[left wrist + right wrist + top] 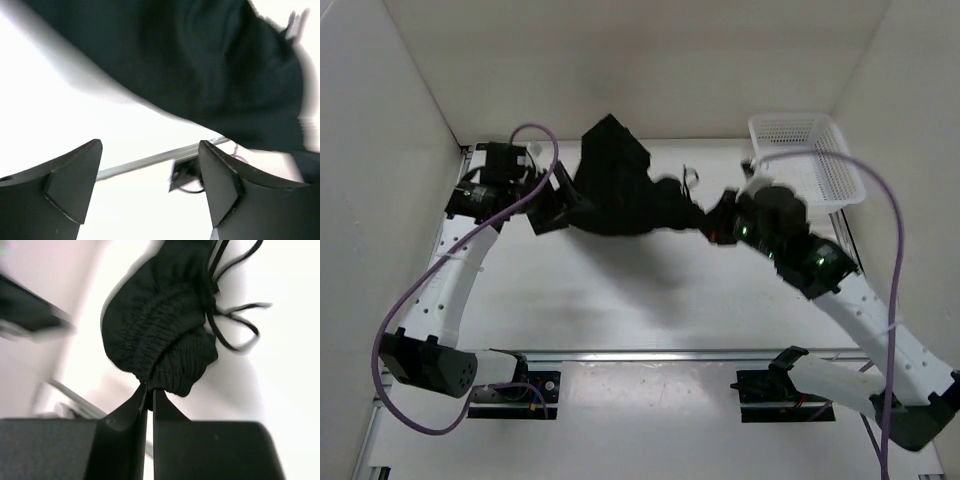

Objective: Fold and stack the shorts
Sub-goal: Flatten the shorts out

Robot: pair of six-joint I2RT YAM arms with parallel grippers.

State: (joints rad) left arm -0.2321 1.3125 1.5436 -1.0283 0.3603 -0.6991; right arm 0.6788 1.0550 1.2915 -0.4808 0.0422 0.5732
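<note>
- The shorts [620,185] hang bunched over the far middle of the surface [620,310], between the two arms.
- The right pincer [150,392] is pressed together on the gathered waistband, pinching the shorts; the drawstring [235,325] dangles loose beside it.
- The left pincer [150,150] is spread wide just beside the shorts' left end, with the cloth beyond its fingers.
- A white basket [810,150] sits far right.

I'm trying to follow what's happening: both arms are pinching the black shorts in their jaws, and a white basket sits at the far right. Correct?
Not quite. Only the right arm pinches the shorts; the left arm has its jaws wide open with nothing between them, as the left wrist view shows. The white basket does sit at the far right.
</note>
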